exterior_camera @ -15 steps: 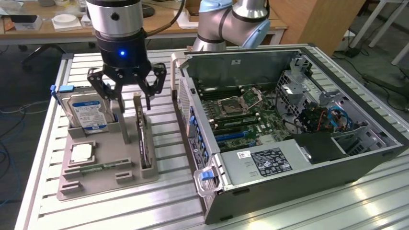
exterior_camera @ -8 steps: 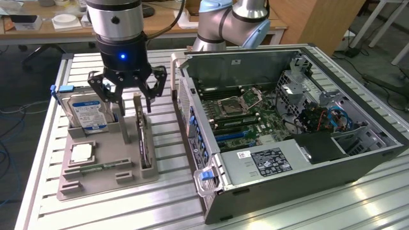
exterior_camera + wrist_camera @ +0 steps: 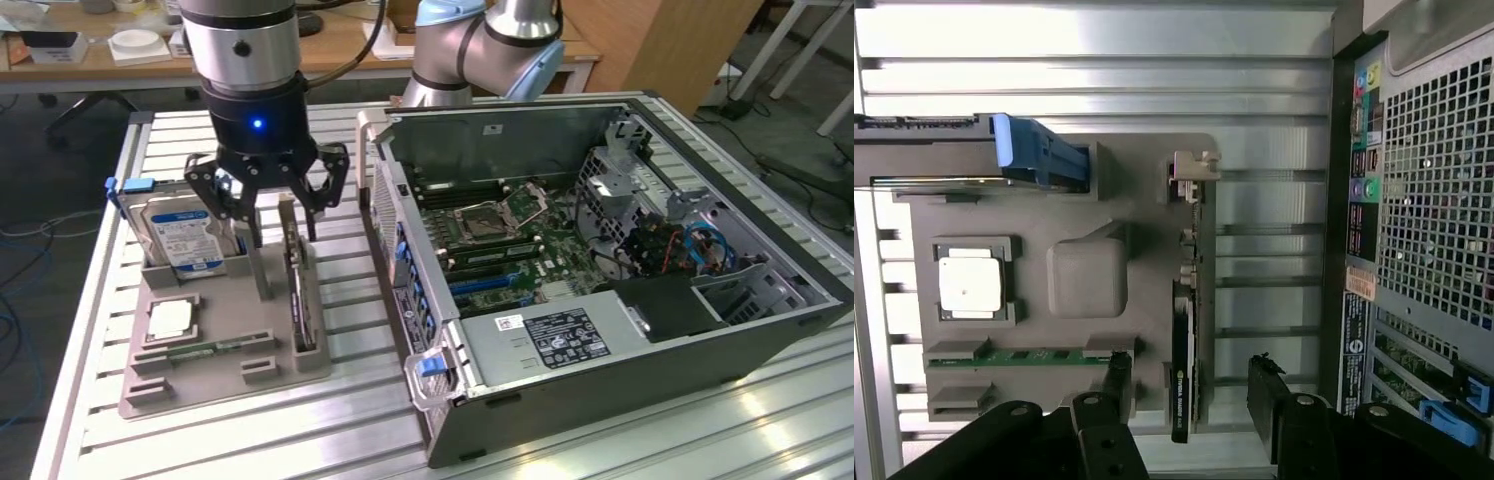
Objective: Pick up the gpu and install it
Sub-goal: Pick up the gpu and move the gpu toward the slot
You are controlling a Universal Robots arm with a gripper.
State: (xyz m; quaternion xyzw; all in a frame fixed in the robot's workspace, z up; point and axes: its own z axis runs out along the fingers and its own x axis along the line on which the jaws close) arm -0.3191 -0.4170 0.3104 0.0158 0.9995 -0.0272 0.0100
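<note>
Wide gripper [image 3: 283, 238] straddles gpu [image 3: 1183, 350] edge, gaps either side.

Slatted metal table [image 3: 267, 430] — wooden desk [image 3: 94, 72] behind it.

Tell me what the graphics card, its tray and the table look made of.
Graphics card: dark circuit board, matte, with a bright metal bracket at one end.
Tray: matte grey, uniform, likely plastic, perhaps printed.
Table: ribbed silvery slats with sheen, probably aluminium.
</note>
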